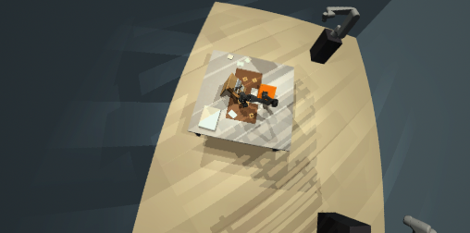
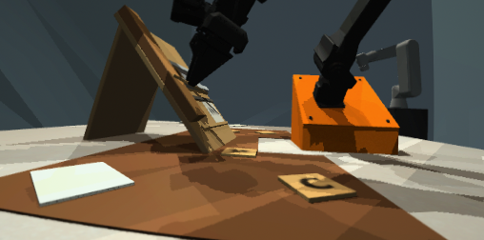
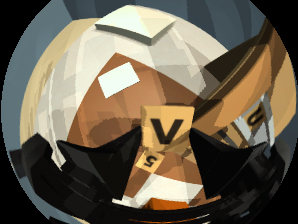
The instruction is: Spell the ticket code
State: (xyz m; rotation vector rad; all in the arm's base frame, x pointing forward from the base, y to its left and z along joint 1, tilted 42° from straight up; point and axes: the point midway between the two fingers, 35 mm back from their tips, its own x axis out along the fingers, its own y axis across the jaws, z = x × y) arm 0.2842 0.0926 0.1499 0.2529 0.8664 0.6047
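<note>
My gripper [image 2: 191, 83] [image 3: 165, 130] is shut on the V tile [image 3: 167, 120], raised beside the near side of the tilted wooden board [image 1: 228, 85] [image 2: 150, 53] [image 3: 235, 97]. In the exterior view the fingertips overlap the board's rail area; contact cannot be told. A letter tile [image 3: 255, 117] on the board looks like U or 0. The 5 tile [image 2: 239, 151] [image 3: 149, 161] lies flat at the board's foot. The C tile [image 1: 251, 116] [image 2: 316, 186] lies on the brown mat [image 1: 242, 118] [image 2: 191, 220] [image 3: 90, 120]. Two more tiles lie at its far end. The ticket's code is not readable.
An orange wedge block [image 1: 268, 90] [image 2: 350, 134] stands behind the mat under the arm. A white card [image 1: 232, 114] [image 2: 81, 182] [image 3: 119, 80] lies on the mat. A white slab [image 1: 209, 118] [image 3: 135, 22] lies near the counter's edge. Small pale pieces lie at the counter's far end.
</note>
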